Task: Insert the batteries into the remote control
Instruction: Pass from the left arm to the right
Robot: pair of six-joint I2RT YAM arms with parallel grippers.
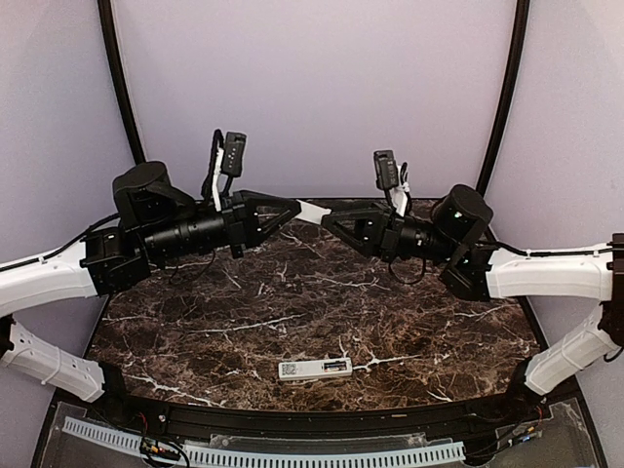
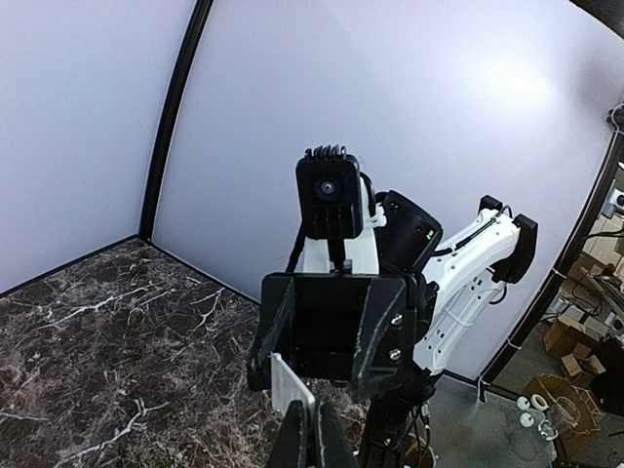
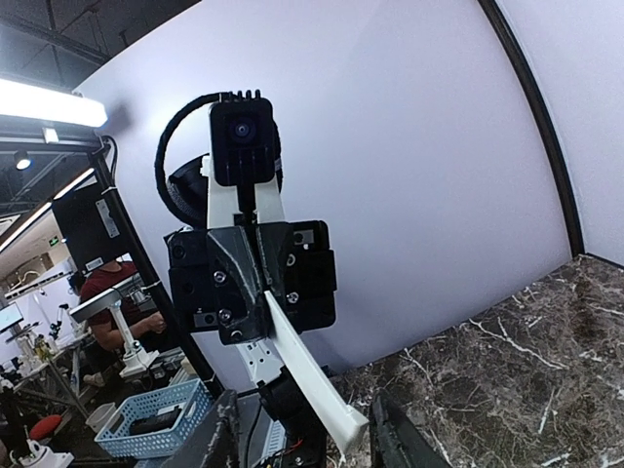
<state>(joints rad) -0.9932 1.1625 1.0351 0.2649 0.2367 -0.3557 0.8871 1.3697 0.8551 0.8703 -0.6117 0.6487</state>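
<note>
**Both arms raised, grippers nose to nose at 12 o'clock.**
Your left gripper (image 1: pixel 296 208) pinches a white strip (image 1: pixel 313 212). Your right gripper (image 1: pixel 325 218) is partly open, closing on the strip's end. The remote control (image 1: pixel 314 369) lies at 6 o'clock.

Left tool (image 1: pixel 295 207) grips a white strip (image 1: pixel 314 212) — remote control (image 1: pixel 314 369) on table (image 1: pixel 195 302).

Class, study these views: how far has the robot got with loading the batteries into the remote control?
Looks done: the remote control lies label-up on the table, a dark slot exposed; whether batteries are inside is too small to tell. In hand: the left gripper is shut on a white strip, perhaps the cover, its end inside the open right gripper. Left: probably refitting that strip.
</note>
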